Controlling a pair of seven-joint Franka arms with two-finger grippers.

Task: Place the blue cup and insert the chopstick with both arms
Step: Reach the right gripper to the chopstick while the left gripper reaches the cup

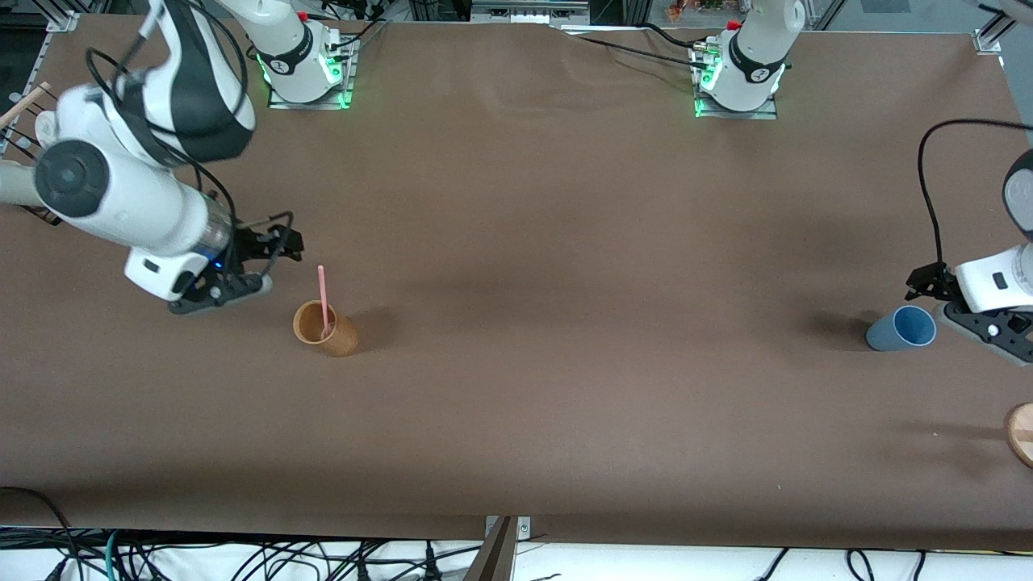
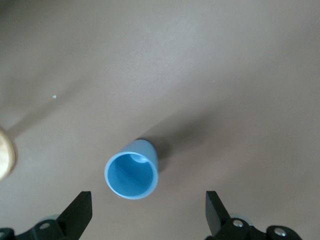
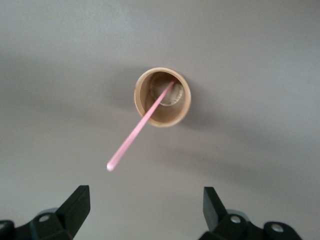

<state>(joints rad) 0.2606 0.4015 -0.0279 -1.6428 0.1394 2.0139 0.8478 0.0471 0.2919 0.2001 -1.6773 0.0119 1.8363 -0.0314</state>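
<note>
The blue cup (image 1: pixel 901 328) stands upright on the table (image 1: pixel 565 266) at the left arm's end; the left claw (image 2: pixel 148 212) hangs just beside and above it with its fingers spread wide and holding nothing, the cup's mouth between them in the left wrist view; the chopstick (image 1: pixel 323 298) leans inside the brown cup (image 1: pixel 324 328) at the right arm's end of the table, its tip sticking out above the rim; the right claw (image 3: pixel 145 210) hovers near this cup, also wide and empty. I judge that both arms are in the approach step, before any grasp; next the left claw must go down around the blue cup and close on its wall, and the right claw must align with the thin pink stick and pinch it without tipping the brown cup.
</note>
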